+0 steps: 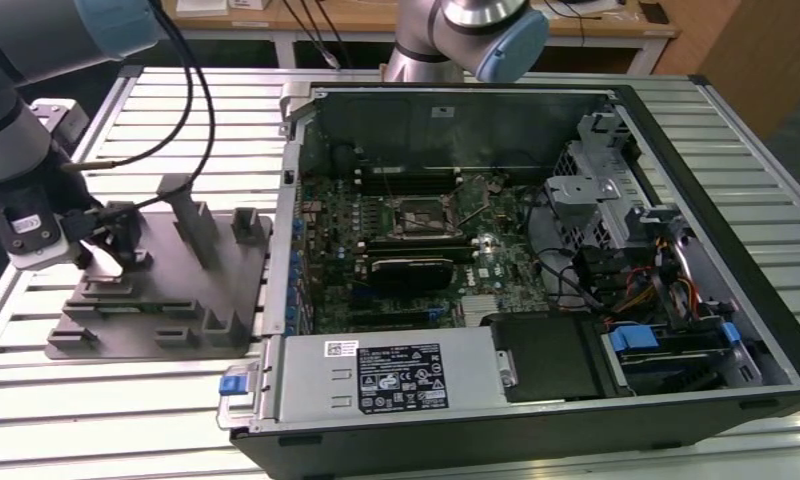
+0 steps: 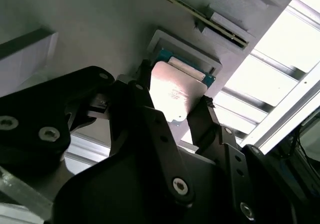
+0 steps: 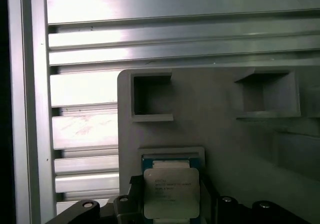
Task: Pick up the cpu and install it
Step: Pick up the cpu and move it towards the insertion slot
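Jaws pinch opposite edges of the small silver-topped square cpu (image 2: 175, 91), low over grey plastic fixture plate (image 3: 225, 139) pocket. Risk: shallow edge grip slips, chip tilts.

A big black computer case with its side off (image 1: 534, 440) and a flat grey plastic plate with upright posts (image 1: 147, 340).
Both lie on a silver counter of long metal slats (image 1: 107, 410), the plate just beside the case on the exterior view's left. Inside the case are a green board (image 1: 500, 265), a silver box with a label (image 1: 387, 378) and coloured wires (image 1: 647, 290).
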Robot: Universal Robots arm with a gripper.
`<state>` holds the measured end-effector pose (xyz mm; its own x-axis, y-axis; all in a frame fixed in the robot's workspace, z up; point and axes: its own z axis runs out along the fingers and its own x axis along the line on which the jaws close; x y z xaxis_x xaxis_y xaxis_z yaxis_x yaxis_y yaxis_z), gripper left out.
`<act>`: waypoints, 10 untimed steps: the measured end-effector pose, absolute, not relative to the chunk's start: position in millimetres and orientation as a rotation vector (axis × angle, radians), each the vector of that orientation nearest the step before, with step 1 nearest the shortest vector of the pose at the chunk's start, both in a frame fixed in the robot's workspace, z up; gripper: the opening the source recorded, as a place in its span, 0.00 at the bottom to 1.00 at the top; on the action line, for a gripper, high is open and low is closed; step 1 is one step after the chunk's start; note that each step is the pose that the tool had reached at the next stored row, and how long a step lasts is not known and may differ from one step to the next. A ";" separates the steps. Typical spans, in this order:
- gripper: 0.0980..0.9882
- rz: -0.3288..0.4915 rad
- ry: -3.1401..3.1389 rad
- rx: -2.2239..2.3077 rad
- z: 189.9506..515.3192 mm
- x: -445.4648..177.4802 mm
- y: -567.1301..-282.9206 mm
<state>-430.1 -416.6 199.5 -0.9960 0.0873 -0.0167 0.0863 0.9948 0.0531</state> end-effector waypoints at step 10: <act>0.50 0.082 3.119 0.136 225.0 -430.1 -416.6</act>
